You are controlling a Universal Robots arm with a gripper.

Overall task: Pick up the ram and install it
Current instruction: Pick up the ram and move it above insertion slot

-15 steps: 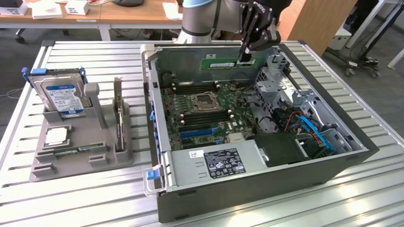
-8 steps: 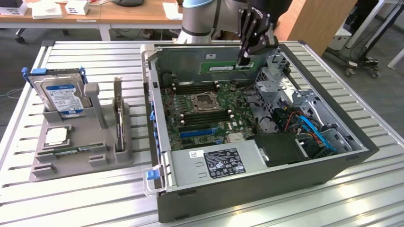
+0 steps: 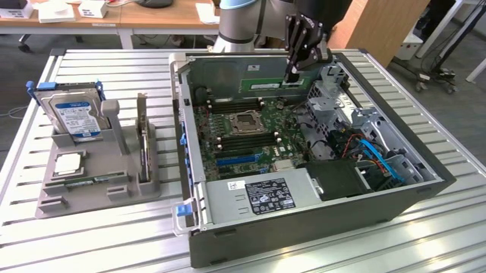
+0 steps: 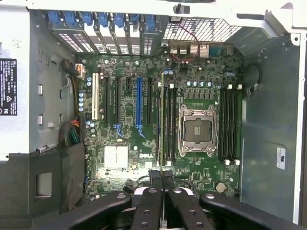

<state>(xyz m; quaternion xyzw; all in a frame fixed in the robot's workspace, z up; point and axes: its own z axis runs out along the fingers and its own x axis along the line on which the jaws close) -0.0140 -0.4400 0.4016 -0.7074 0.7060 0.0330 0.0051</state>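
Table: you have a slatted metal table (image 3: 425,239) carrying a rack and an open PC.
Grey holder rack (image 3: 91,196): it stands toward the exterior view's left. A blue-labelled hard drive (image 3: 74,116) is upright in its back slot, and a dark expansion card (image 3: 143,142) stands on edge along its right side.
Computer case (image 3: 304,227): it lies on its side with the panel off, to the right of the rack. Inside you can see the motherboard (image 3: 243,136) with its empty CPU socket (image 3: 247,120), and the power supply (image 3: 258,196) at the near end.
The ram (image 3: 266,84): it is out of the rack and hangs level over the far part of the case, above the board. In the wrist view its thin edge (image 4: 161,120) runs parallel to the memory slots (image 4: 169,124) beside the socket.
Gripper (image 3: 292,77): the fingers are pinched tight on one end of the ram and point straight down into the case.
Arm (image 3: 239,23): your arm rises behind the case's far wall, with the wrist reaching over it.
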